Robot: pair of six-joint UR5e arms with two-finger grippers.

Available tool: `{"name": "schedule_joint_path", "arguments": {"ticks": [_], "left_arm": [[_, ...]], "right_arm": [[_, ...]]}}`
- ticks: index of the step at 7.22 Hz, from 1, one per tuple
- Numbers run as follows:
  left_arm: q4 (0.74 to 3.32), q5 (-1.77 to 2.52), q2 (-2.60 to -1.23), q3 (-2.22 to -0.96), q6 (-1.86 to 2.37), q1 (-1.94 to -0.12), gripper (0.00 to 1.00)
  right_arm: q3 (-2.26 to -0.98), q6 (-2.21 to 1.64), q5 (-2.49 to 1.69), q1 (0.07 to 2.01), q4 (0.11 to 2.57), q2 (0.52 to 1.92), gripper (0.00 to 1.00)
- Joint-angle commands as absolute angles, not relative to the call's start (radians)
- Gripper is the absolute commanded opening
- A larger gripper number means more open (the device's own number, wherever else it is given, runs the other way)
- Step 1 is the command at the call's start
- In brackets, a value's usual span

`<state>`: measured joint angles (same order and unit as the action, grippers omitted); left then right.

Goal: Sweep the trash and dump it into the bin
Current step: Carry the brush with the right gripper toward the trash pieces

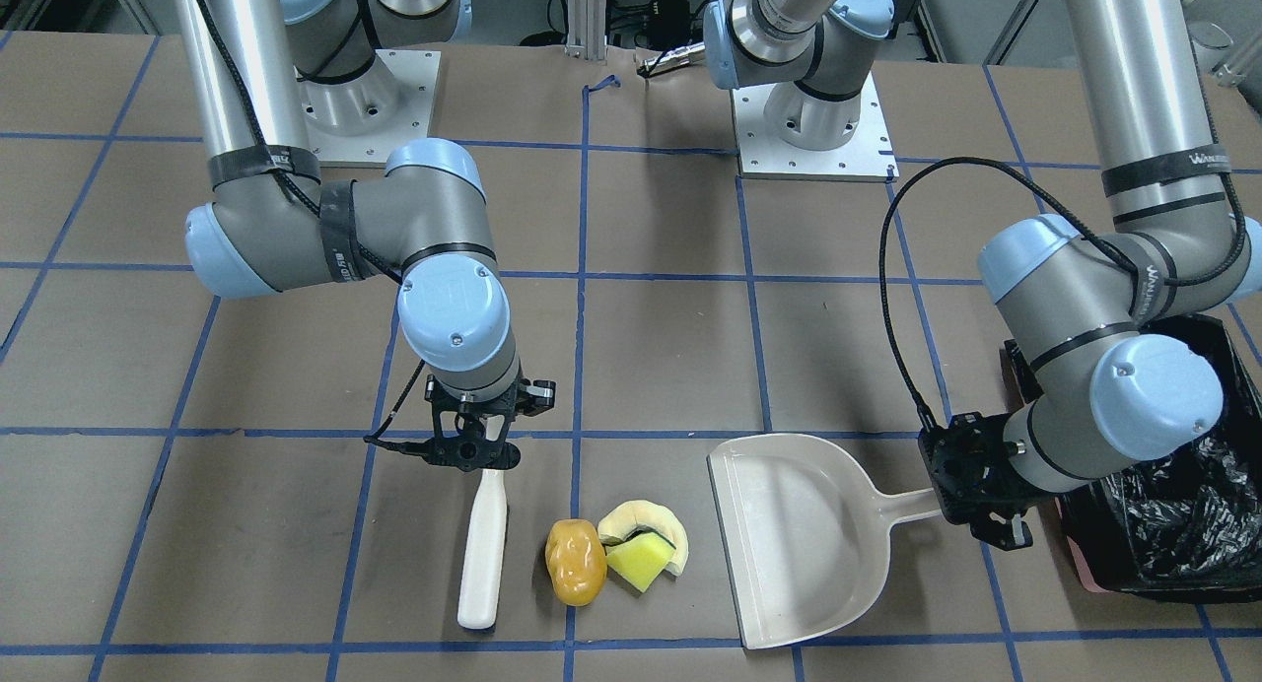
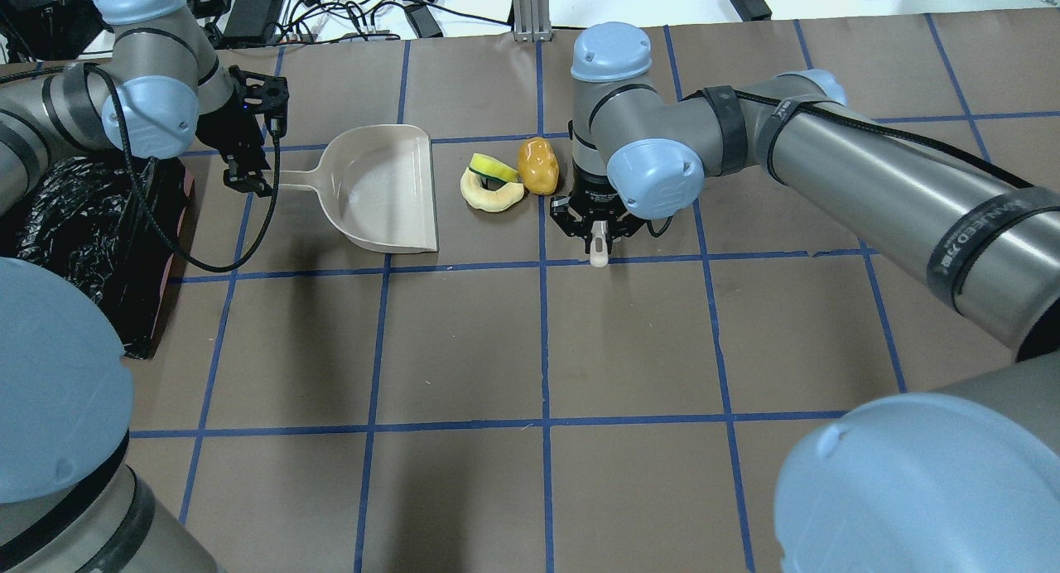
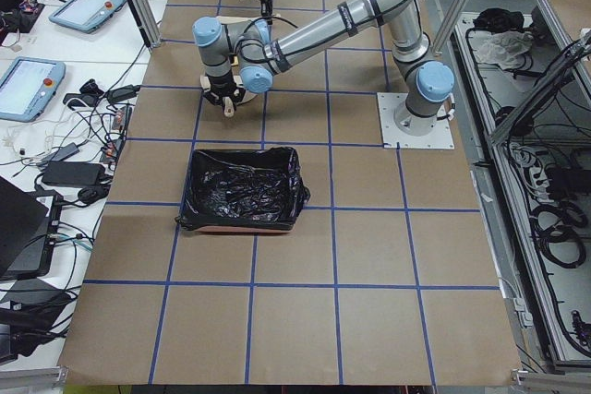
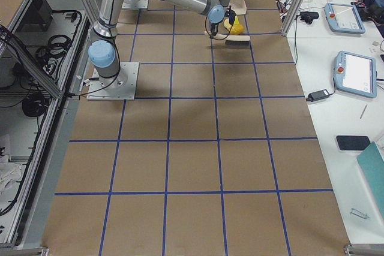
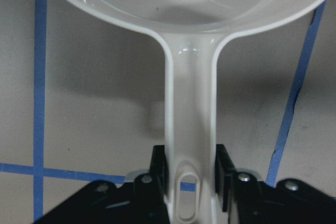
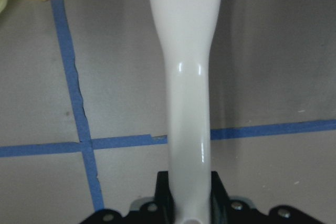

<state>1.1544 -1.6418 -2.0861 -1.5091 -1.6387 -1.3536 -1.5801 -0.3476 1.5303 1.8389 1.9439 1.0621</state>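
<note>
The trash lies together on the table: an orange potato shape (image 1: 575, 561), a cream curved slice (image 1: 646, 522) and a yellow-green wedge (image 1: 639, 562) resting on the slice. A beige dustpan (image 1: 799, 544) lies just beside them, its mouth facing them. My left gripper (image 1: 971, 500) is shut on the dustpan handle (image 5: 191, 119). My right gripper (image 1: 473, 445) is shut on a white brush handle (image 6: 186, 77); the brush (image 1: 483, 554) lies on the other side of the trash, next to the potato. The black-lined bin (image 1: 1183, 524) stands beside my left gripper.
Blue tape lines grid the brown table (image 2: 629, 341). The bin also shows in the overhead view (image 2: 74, 225), at the left edge, with its pink edge beneath. The two arm bases (image 1: 813, 130) stand at the robot side.
</note>
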Motion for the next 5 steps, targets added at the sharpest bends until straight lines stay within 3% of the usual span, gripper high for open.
{"name": "schedule_joint_path", "arguments": {"ticks": [1,5], "left_arm": [[1.146,-1.667,-2.089,-1.508,-1.628,-1.371,0.22],[1.146,-1.667,-2.091,-1.508,-1.626,-1.374,0.21]], "right_arm": [[-1.557,-0.437,1.5,1.887,1.947,1.048,0.0],[-1.418,-0.613,1.422,1.976,1.947,0.959,0.0]]}}
